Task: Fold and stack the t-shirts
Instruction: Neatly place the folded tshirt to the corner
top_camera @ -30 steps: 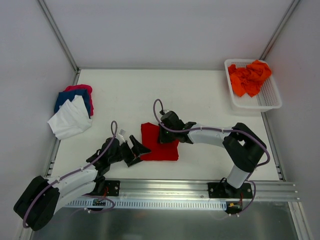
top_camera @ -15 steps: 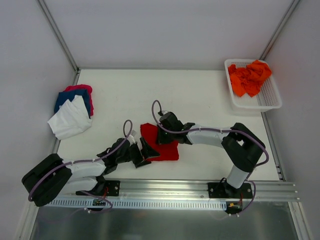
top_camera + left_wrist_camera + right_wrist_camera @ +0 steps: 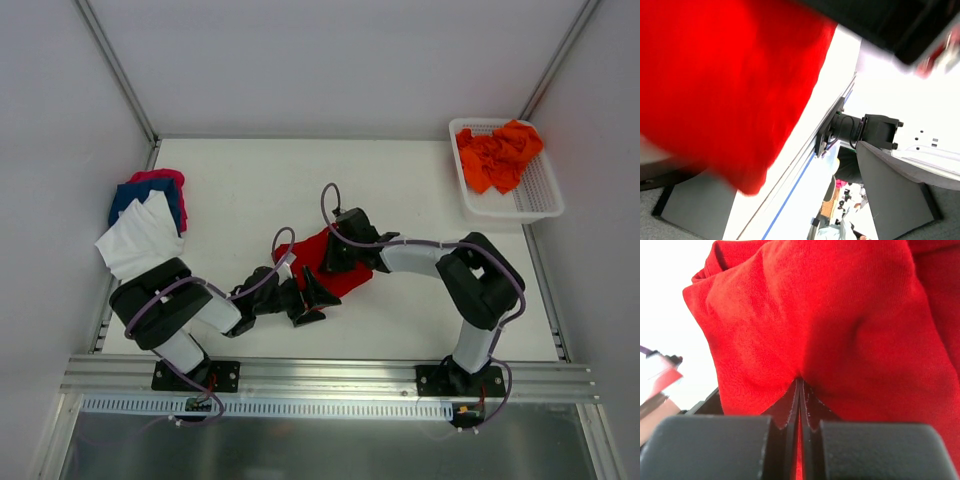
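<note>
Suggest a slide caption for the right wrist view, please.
Right gripper with jaws pinched shut on a fold of the red t-shirt.

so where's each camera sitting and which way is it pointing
Top external: above and behind the arms, looking down on the table; both arms show, left gripper and right gripper at the red t-shirt.
Left wrist: on the left arm, low, looking past the shirt towards an arm base; own gripper open at frame edges.
Right wrist: on the right arm, looking along its shut fingers pinching the shirt.
Shared: all three see the red t-shirt.
</note>
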Motion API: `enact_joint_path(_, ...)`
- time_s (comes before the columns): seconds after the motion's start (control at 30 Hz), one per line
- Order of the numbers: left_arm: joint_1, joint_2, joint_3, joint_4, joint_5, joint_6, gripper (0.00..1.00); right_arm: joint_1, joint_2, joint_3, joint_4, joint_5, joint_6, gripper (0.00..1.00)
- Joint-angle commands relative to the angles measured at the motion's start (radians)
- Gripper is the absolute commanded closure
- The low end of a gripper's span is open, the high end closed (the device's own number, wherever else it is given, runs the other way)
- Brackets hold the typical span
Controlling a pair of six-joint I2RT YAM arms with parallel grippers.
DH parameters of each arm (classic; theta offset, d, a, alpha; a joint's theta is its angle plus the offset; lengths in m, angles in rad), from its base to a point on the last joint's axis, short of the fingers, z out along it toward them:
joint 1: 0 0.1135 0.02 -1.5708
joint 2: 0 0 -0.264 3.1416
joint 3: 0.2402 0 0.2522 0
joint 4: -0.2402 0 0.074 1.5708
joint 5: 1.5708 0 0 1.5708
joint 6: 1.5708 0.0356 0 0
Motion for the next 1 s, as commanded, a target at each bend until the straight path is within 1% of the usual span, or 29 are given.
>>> enact_joint_path(0.0, -0.013, 0.048, -0.039, -0.254, -0.104, 0.1, 0.02, -0.058, -0.002, -0.016, -0.04, 0.004, -0.025, 1.0)
enact_joint_path(0.13, -0.013, 0.008, -0.04, -0.307, -0.122, 0.118, 0.02, -0.088, -0.038, -0.05, -0.051, 0.001, -0.039, 1.0)
enact_joint_path(0.27, -0.013, -0.074, -0.027, -0.455, -0.204, 0.161, 0.02, -0.088, -0.063, -0.073, -0.055, 0.001, -0.047, 1.0)
enact_joint_path(0.4, -0.013, -0.104, 0.001, -0.534, -0.239, 0.175, 0.02, -0.086, -0.092, -0.105, -0.055, 0.008, -0.045, 1.0)
enact_joint_path(0.47, -0.013, -0.102, 0.021, -0.561, -0.259, 0.171, 0.02, -0.083, -0.12, -0.125, -0.055, 0.013, -0.044, 1.0)
enact_joint_path(0.6, -0.013, -0.102, 0.03, -0.616, -0.358, 0.14, 0.02, -0.079, -0.177, -0.156, -0.061, 0.033, -0.043, 0.99)
enact_joint_path(0.7, -0.013, -0.099, 0.052, -0.653, -0.403, 0.126, 0.02, -0.08, -0.204, -0.167, -0.069, 0.036, -0.047, 0.99)
enact_joint_path(0.8, -0.013, -0.105, 0.064, -0.69, -0.452, 0.092, 0.01, -0.075, -0.221, -0.17, -0.069, 0.036, -0.048, 0.99)
enact_joint_path(0.83, -0.015, -0.113, 0.068, -0.734, -0.469, 0.074, 0.01, -0.074, -0.226, -0.171, -0.071, 0.042, -0.048, 1.0)
enact_joint_path(0.9, -0.015, -0.119, 0.081, -0.77, -0.498, 0.066, 0.01, -0.072, -0.23, -0.173, -0.071, 0.047, -0.047, 1.0)
enact_joint_path(0.97, -0.016, -0.114, 0.09, -0.784, -0.498, 0.066, 0.01, -0.069, -0.23, -0.168, -0.071, 0.048, -0.048, 0.99)
